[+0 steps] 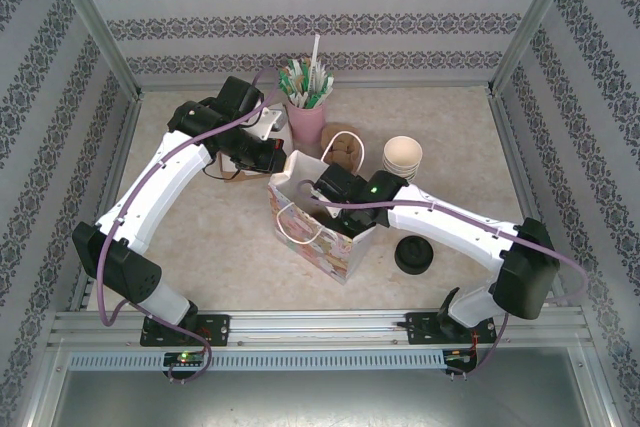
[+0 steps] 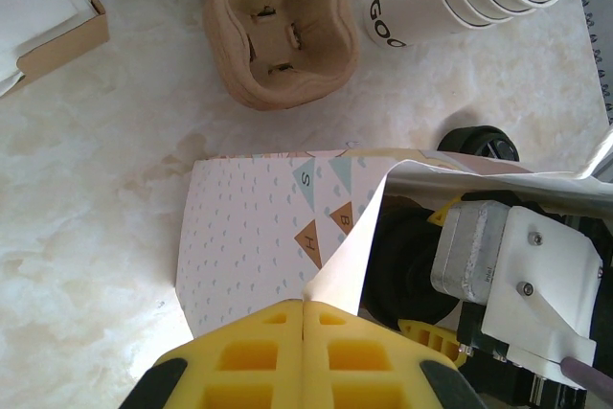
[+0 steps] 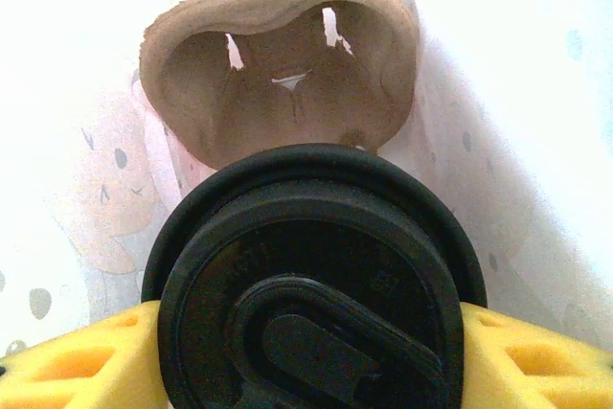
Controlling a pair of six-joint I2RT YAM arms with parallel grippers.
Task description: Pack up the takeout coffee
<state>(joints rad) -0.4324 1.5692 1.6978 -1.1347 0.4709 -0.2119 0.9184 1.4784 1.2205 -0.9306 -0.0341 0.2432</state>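
Right wrist: R end effector (image 3: 306,375) clamps takeout coffee (image 3: 306,265) inside bag (image 3: 508,93).

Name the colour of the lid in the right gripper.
The lid is black; the right wrist view shows it best.

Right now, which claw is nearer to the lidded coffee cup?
Right. The right claw grips the lidded coffee cup inside the gift bag; the left claw pinches the bag's rim beside it.
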